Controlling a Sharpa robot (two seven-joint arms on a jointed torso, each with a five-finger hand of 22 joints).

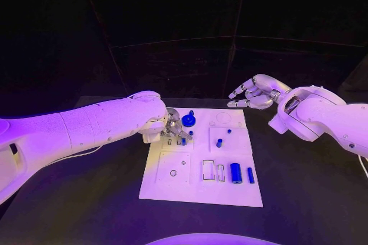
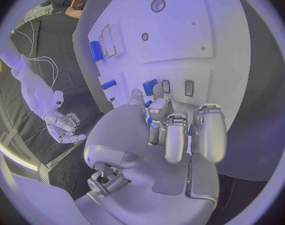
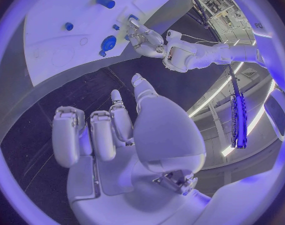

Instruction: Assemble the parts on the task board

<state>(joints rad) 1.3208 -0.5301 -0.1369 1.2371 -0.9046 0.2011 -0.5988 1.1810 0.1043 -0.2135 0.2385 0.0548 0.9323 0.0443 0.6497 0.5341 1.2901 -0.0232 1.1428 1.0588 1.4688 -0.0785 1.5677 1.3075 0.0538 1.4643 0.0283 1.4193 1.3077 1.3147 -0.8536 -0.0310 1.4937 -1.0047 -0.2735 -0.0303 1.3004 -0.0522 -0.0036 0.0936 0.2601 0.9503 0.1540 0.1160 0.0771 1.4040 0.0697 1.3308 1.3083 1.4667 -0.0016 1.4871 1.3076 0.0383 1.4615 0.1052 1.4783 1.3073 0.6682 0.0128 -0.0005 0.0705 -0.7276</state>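
Under left hand (image 1: 173, 127), blue parts (image 1: 182, 141)

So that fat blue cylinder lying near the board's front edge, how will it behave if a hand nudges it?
The blue cylinder lies on its side on the task board, so it will probably roll if pushed sideways. It looks smooth and rigid, so fingers may slip on it.

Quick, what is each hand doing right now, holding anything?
Left hand: fingers down among the parts on the task board; grip cannot be told.
Right hand: holds nothing, fingers loosely curled.

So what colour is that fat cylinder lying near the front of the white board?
Blue. The cylinder shows best in the head view, lying on the white board.
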